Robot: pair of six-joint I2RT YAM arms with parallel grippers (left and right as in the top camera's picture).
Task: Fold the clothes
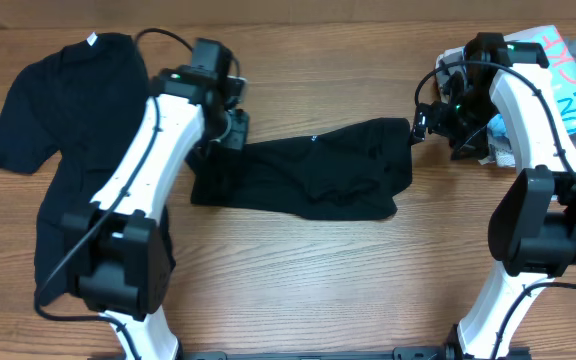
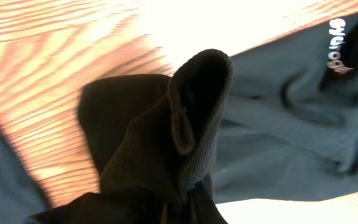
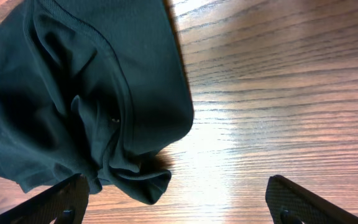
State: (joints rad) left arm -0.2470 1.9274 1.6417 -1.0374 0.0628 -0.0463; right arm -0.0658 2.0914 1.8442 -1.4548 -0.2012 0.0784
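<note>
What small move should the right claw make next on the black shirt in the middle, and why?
Probably ease the right claw onto the loose corner of the black logo shirt and close. It stands open, mostly over bare table, with that corner just inside its reach. The left claw pinches the opposite end, so a second grip should let both arms lift and fold.

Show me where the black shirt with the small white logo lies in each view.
Overhead: the shirt lies in the middle of the table.
Left wrist: it fills the right and bottom, with the logo top right.
Right wrist: upper left.
Shared landmark: the wood-grain table.
</note>
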